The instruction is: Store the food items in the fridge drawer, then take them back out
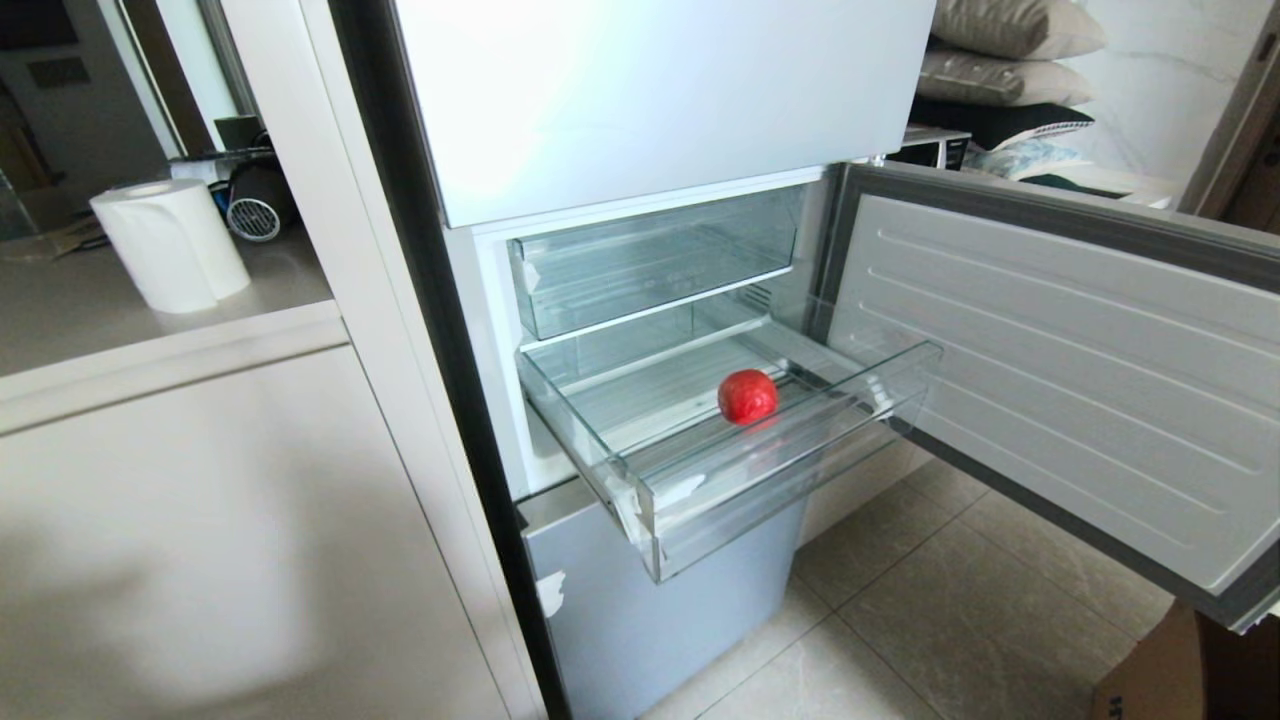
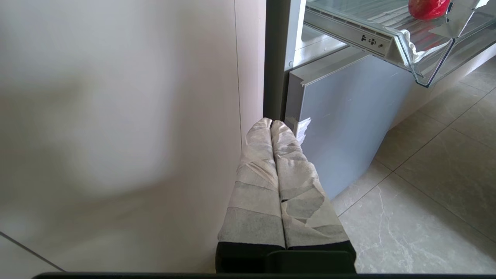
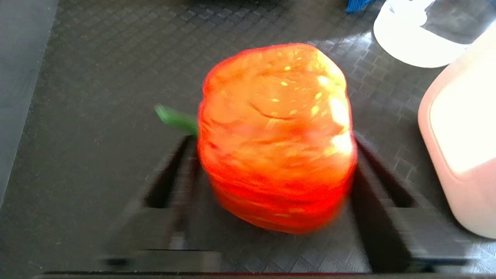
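The fridge drawer (image 1: 780,470) stands pulled out, clear plastic, with one round red food item (image 1: 747,396) on its ribbed floor. The left wrist view shows the same drawer (image 2: 387,38) and red item (image 2: 428,7) from the side. A ribbed orange-red food item (image 3: 275,135) with a green stem rests on a dark patterned mat (image 3: 97,97). My right gripper (image 3: 273,139) has a dark finger at each of its sides. My left gripper (image 2: 271,123), wrapped in pale tape, hangs shut and empty low beside the fridge's bottom panel. Neither arm shows in the head view.
The fridge door (image 1: 1080,380) swings open to the right. A shallower clear tray (image 1: 650,260) sits above the drawer. A paper roll (image 1: 170,245) stands on the left counter, a cardboard box (image 1: 1190,670) on the floor. A pinkish-white container (image 3: 461,155) stands beside the orange item.
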`<state>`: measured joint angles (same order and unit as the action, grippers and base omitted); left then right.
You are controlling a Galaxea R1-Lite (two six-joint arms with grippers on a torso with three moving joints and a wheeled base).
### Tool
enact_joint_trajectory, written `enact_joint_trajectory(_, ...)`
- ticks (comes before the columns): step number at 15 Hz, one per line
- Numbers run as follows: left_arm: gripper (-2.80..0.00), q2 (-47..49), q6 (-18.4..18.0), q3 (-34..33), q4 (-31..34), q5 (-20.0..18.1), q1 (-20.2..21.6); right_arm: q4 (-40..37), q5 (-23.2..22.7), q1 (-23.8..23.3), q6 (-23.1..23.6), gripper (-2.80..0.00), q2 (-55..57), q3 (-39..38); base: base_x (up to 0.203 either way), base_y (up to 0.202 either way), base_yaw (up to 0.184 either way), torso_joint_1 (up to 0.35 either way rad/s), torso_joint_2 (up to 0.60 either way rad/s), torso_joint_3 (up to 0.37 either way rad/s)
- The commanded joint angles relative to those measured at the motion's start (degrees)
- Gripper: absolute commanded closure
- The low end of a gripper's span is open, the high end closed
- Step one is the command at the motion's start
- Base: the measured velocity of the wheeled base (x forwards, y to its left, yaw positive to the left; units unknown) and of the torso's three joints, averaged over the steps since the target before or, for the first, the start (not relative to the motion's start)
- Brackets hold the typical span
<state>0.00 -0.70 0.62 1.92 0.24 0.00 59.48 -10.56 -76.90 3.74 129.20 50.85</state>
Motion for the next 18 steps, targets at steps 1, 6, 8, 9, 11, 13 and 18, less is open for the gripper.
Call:
enact_joint_trajectory(1,0.0,0.05,0.0,-0.01,0.01,0.02,0.0,0.4,-0.08,-0.01,0.0,0.0,-0.35,-0.25,0.0,0.0,0.0,0.0,0.0,0.0)
enact_joint_trajectory(6,0.0,0.08,0.0,-0.01,0.01,0.02,0.0,0.47,-4.19,-1.09,0.1,0.0,-8.87,-8.18,0.0,0.0,0.0,0.0,0.0,0.0)
enact_joint_trajectory(8,0.0,0.09,0.0,-0.01,0.01,0.02,0.0,0.56,-5.17,-1.43,0.03,0.0,-14.71,-12.76,0.0,0.0,0.0,0.0,0.0,0.0)
enact_joint_trajectory(9,0.0,0.05,0.0,-0.01,0.01,0.02,0.0,0.69,-6.15,-1.46,0.06,0.0,-17.78,-15.22,0.0,0.0,0.0,0.0,0.0,0.0)
enact_joint_trajectory(11,0.0,0.09,0.0,-0.01,0.01,0.02,0.0,0.79,-8.74,-1.33,0.24,0.0,-23.95,-20.06,0.0,0.0,0.0,0.0,0.0,0.0)
enact_joint_trajectory(13,0.0,0.09,0.0,-0.01,0.01,0.02,0.0,0.62,-13.68,-1.15,0.41,0.0,-31.5,-26.47,0.0,0.0,0.0,0.0,0.0,0.0)
enact_joint_trajectory(18,0.0,0.07,0.0,-0.01,0.01,0.02,0.0,-0.55,-19.55,11.51,0.48,0.0,-46.9,-42.38,0.0,0.0,0.0,0.0,0.0,0.0)
